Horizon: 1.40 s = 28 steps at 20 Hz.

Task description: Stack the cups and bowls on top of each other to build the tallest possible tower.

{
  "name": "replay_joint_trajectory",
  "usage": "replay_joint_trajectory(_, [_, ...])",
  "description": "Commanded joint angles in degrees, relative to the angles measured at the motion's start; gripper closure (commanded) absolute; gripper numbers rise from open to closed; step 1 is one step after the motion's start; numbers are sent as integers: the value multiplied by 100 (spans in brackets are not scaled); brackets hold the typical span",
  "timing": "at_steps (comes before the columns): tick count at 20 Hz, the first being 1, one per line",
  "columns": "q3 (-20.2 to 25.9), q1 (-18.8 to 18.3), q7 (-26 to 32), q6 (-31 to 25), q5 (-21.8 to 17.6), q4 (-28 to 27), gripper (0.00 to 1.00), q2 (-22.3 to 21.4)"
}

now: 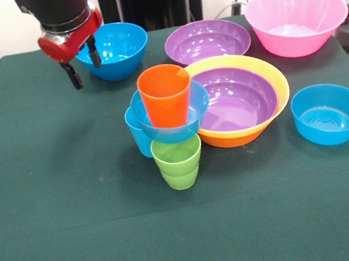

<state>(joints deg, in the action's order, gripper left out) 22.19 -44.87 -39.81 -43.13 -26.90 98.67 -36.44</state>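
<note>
Nearest the camera stood the green cup (179,163), upright on the green cloth (54,212). It and the light blue cup together carried a small blue bowl (174,118), and the orange cup (165,95) sat upright in that bowl – the tower so far, at least 4 pieces, near the table's middle. The light blue cup (137,133) stood just behind & left of the green one, touching or nearly so; can't tell which. Right beside the tower, a purple bowl (236,98) was nested in the big orange-yellow bowl (277,100). Further out: a blue bowl (330,113) at right, a second purple bowl (207,39) & the pink bowl (298,19) at the back, another blue bowl (113,50) back left.

The gripper (82,64) hung in front of that back-left blue bowl, above the cloth, fingers apart & holding nothing.

Judgement: next step looked like fetching another piece, prob. the back-left blue bowl, being closest. To do it well: pinch one rim wall, lift straight, come in over the orange cup from above & lower slowly. The tower sat on a narrow base of cups w/ a wide bowl mid-way, so any side push could tip it. Also keep the arm off the light blue cup.
</note>
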Motion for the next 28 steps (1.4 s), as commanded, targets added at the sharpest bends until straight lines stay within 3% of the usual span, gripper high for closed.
replay_joint_trajectory(1, [-38, 313, -340, -380, -241, 128, 0, 209])
replay_joint_trajectory(12, [-9, 388, -304, -715, -54, 260, 0, -216])
replay_joint_trajectory(22, [50, 310, -177, -671, -136, 406, 0, 12])
replay_joint_trajectory(28, [-124, 385, -183, -685, -385, 265, 0, 282])
